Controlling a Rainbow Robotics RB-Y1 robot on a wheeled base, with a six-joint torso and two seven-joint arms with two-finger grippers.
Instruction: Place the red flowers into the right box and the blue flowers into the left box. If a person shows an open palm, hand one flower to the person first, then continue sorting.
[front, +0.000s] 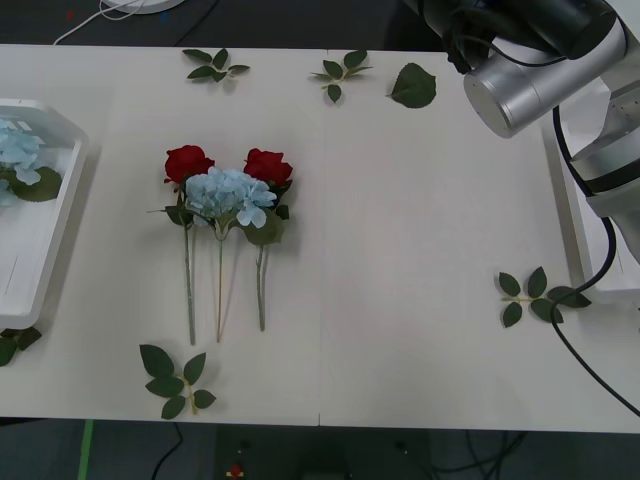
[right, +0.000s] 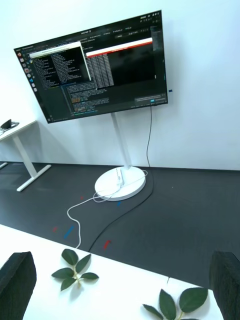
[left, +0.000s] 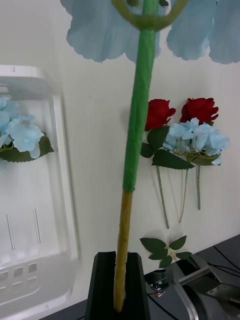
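Left end effector (left: 119, 280): black fingers clamped on the base of a blue flower stem (left: 136, 130), stem running straight out from the fingers, pale at the grip, green higher up, pale-blue petals (left: 100, 30) fanning at the far end. Hanging above the table (front: 420, 250), with the left box (left: 40, 250) below and to one side: white tray, raised rim, slits in the base, one fluffy blue hydrangea head (left: 20, 135) with green leaves already inside. Judged next: carry sideways over that rim and lower; the left arm is clearly the nearer one.

Farther across the table, well apart from the tray: two red roses (front: 188, 163) and (front: 267, 166) flanking one blue hydrangea (front: 228, 195), blooms touching, three stems lying parallel, heads toward the far edge. Loose leaf sprigs (front: 175, 380) scattered around.

Right end effector (right: 120, 285): black fingers spread wide, nothing between, raised at the table's far right side and aimed out at a monitor on a stand (right: 95, 75). Right box (front: 580, 240) partly hidden under that arm.
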